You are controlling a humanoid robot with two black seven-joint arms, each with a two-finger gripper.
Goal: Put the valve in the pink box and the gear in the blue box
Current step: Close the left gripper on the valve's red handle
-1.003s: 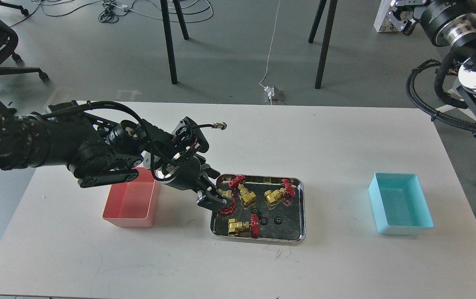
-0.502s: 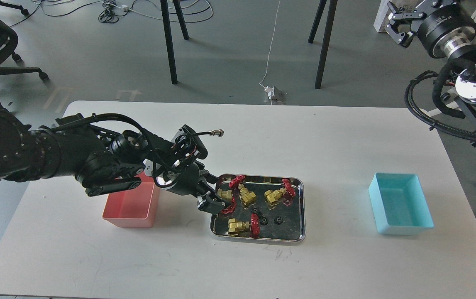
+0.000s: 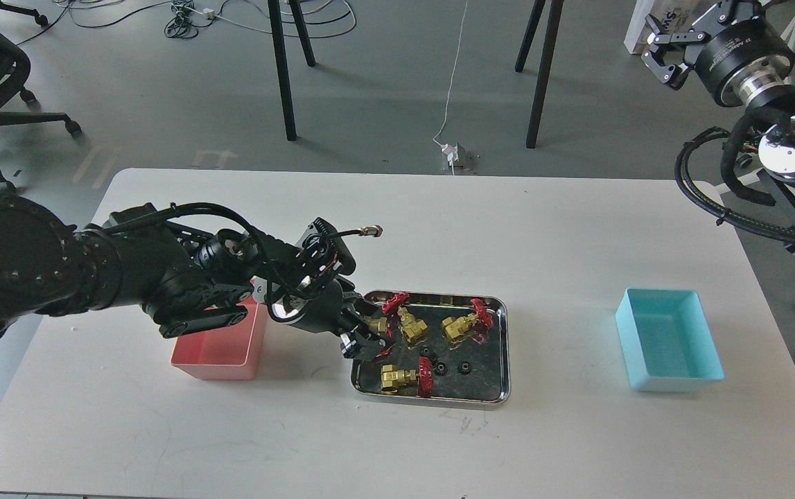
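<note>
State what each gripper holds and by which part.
The left gripper sits at the leftmost valve in the steel tray; a closed grasp cannot be told. The right gripper holds nothing.

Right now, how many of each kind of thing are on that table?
Brass valves with red handwheels: 4, all in the steel tray, one by the left arm's jaws
Small black gears: 3 that I can make out
Pink box: 1
Blue box: 1
Steel tray: 1
Total: 10
</note>
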